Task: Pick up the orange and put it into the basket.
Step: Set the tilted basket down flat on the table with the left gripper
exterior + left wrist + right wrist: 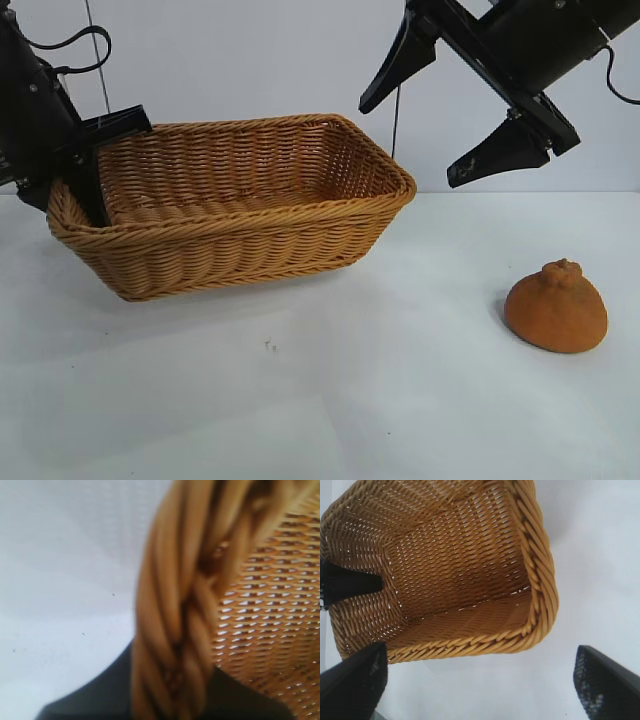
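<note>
Our right gripper (430,110) hangs wide open, empty (left gripper (85,165) clamps the basket (250,245) rim), so we next shift the basket to the right.

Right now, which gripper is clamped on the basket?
The left gripper: closed on the basket rim at its left end. The right gripper hangs open, apart, above the table.

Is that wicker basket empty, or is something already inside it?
Empty. The right wrist view shows only bare weave on the basket floor, and the orange sits on the table outside it.
</note>
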Action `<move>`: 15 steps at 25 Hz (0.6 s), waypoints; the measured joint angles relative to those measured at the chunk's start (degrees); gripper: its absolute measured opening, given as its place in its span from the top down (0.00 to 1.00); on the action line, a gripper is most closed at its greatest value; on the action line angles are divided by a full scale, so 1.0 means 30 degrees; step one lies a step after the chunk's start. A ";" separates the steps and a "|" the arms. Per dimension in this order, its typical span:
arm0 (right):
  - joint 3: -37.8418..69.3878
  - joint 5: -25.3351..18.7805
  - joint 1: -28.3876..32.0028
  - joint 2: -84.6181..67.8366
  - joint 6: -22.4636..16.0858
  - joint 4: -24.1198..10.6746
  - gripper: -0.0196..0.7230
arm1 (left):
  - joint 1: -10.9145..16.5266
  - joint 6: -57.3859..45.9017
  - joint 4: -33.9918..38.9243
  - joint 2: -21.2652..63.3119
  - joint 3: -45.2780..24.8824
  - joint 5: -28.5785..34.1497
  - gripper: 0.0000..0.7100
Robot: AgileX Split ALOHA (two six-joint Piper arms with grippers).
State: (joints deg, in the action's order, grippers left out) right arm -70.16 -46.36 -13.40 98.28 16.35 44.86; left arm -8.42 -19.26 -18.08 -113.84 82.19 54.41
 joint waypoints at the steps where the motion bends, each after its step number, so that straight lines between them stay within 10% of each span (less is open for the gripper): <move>1: 0.0000 -0.0026 0.0000 0.0000 0.0000 0.0000 0.04 | 0.0000 0.0305 -0.0029 -0.0312 0.0344 0.0466 0.88; 15: 0.0000 -0.0195 0.0000 0.0000 0.0000 0.0000 0.04 | -0.1456 0.3696 -0.1349 -0.4303 0.4776 0.3118 0.88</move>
State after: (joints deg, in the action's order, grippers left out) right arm -70.16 -46.95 -13.40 98.28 16.35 44.86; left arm -12.79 -8.17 -22.13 -126.75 96.52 63.77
